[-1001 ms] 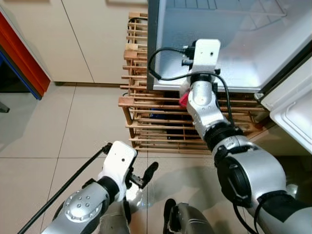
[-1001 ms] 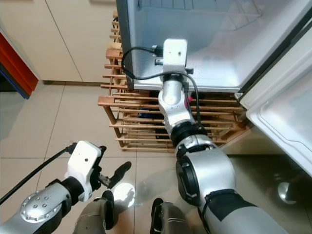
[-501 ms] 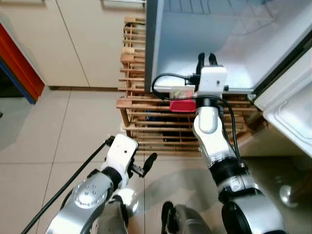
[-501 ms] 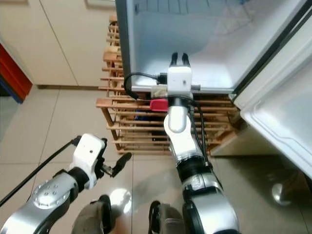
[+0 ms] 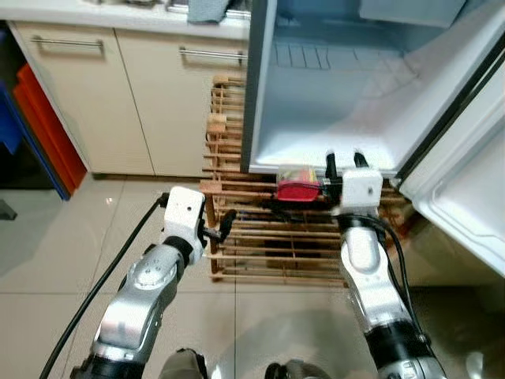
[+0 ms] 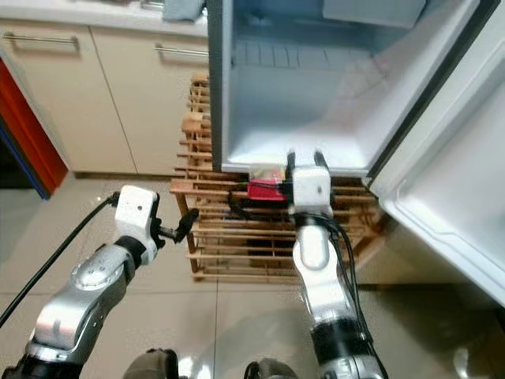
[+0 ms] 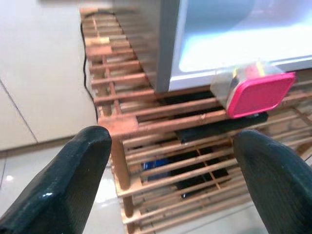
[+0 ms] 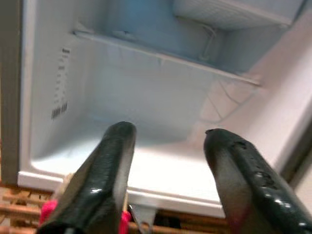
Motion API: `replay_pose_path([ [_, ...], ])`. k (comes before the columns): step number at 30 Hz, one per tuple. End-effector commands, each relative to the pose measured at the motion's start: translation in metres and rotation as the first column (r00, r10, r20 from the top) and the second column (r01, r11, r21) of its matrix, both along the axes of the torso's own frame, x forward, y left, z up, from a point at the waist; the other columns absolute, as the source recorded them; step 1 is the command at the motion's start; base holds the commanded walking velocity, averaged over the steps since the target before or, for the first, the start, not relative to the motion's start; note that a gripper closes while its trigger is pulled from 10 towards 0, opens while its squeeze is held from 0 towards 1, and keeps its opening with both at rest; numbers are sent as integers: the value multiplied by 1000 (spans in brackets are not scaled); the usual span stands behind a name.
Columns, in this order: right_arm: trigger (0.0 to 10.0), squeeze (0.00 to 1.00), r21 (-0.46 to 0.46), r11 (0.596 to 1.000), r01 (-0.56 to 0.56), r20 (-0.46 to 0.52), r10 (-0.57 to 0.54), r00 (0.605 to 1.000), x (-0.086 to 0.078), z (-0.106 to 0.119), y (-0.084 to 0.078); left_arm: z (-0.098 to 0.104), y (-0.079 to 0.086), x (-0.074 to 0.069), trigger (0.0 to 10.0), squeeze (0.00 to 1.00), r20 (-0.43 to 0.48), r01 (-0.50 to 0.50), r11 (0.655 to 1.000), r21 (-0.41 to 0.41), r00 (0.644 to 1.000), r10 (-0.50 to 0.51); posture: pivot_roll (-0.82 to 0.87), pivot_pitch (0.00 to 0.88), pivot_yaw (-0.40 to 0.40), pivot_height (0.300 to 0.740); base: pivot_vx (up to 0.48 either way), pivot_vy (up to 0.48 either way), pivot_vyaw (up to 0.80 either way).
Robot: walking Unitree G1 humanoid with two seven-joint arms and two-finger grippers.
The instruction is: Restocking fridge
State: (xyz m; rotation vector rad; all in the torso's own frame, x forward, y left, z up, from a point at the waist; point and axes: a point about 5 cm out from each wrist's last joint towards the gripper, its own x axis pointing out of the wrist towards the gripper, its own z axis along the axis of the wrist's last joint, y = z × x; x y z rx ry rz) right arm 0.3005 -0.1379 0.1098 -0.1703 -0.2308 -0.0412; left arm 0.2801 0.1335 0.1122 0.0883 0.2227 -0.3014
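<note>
The right hand [image 5: 342, 160] points into the open fridge [image 5: 347, 103], fingers apart and gripping nothing, the pink-lidded container [image 5: 297, 184] at the fridge's front lip beside it — while the left hand [image 5: 223, 225], wide and empty, waits by the wooden rack [image 5: 252, 245].

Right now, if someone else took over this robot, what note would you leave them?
Left pincer: open, empty, raised before the wooden rack.
Right pincer: open, nothing in it, pointing into the fridge at its lower lip.
Pink-lidded box: beside the right wrist at that lip; what holds it I cannot tell.
Done: door open.
Left: get the box onto the fridge floor, then shut the door.
</note>
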Motion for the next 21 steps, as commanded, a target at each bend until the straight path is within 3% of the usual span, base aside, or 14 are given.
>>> replay_pose_path([
  [1,10000,1000,7,1000,-2,19,2,1000,-2,6,-6,0,-2,4,10000,0,13,4,1000,5,1000,-4,-5,0,-39,740,0,0,0],
  [5,10000,1000,51,999,2,-38,0,999,-9,-6,-18,1,3,8,10000,0,35,-33,999,-3,999,33,-17,0,-33,740,0,0,0],
  [7,10000,1000,137,990,38,-130,-20,991,-13,-21,-31,3,5,10,10000,0,62,-45,999,-10,997,46,-19,0,-26,740,0,0,0],
  [10,10000,1000,179,981,69,-229,-27,973,-17,-40,-42,12,-2,15,10000,0,146,-6,999,42,989,-1,-19,0,-20,740,0,0,0],
  [15,10000,1000,145,989,-4,-202,34,979,-16,-38,-31,20,-12,18,10000,0,181,43,998,37,982,-49,-21,0,-11,740,0,0,0],
  [20,10000,1000,109,990,-88,-249,113,962,-18,-44,-21,27,-24,19,10000,0,228,118,991,68,965,-131,-26,0,-2,740,0,0,0],
  [21,10000,961,98,990,-102,-234,123,964,-17,-42,-20,26,-24,20,10000,0,228,119,991,69,965,-132,-32,0,1,740,0,0,0],
])
